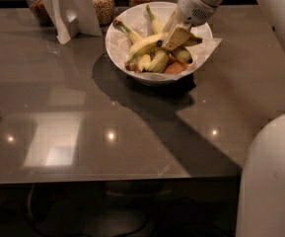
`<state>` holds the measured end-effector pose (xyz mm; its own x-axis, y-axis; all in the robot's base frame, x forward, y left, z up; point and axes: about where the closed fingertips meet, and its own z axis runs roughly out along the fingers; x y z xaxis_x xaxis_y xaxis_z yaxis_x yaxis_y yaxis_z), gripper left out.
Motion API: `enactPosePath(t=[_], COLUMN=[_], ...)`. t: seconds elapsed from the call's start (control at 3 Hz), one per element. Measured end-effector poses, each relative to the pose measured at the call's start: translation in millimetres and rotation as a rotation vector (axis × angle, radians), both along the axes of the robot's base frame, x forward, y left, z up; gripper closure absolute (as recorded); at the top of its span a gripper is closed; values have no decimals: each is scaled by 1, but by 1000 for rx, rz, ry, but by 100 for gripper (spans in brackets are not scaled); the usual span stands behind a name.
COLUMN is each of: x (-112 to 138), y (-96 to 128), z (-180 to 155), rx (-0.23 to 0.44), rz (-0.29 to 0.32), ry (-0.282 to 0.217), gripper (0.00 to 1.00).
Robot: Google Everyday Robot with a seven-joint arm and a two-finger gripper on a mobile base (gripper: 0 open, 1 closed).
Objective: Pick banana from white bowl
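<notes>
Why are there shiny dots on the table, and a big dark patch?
Camera view: the dots are lights mirrored in the glossy grey table; the patch is shadow beside the wide white bowl, where the gripper hangs over the long yellow banana.
</notes>
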<state>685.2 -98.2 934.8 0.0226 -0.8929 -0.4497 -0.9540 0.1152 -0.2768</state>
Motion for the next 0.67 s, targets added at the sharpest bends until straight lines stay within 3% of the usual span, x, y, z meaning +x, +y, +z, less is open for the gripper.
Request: enactPosePath(t=[0.67], x=[-43], y=[-7], z=[33], rx=[-35], rz=[79], ry=[-40], gripper=[100])
